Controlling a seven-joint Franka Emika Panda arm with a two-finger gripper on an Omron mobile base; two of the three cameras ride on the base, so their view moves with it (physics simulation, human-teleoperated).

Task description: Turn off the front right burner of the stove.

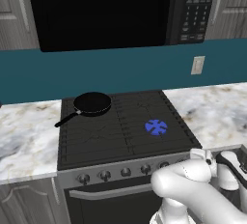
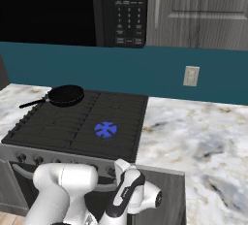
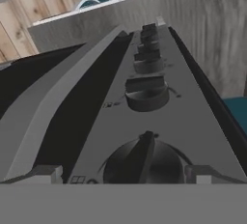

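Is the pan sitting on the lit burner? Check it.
No. The pan sits at the back left of the stove, while the burner with the blue flame ring is bare.

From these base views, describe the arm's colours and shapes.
The arm has glossy white, rounded, tube-like shells with bulging joints. Dark bands and black inserts mark the joints near the wrist. No cables can be made out.

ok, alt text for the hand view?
Close-up along the stove's grey front panel: a round knob with a raised ridge sits nearest, and a row of knobs recedes behind it. The oven handle bar runs along the left, with a wood-grain cabinet beyond.
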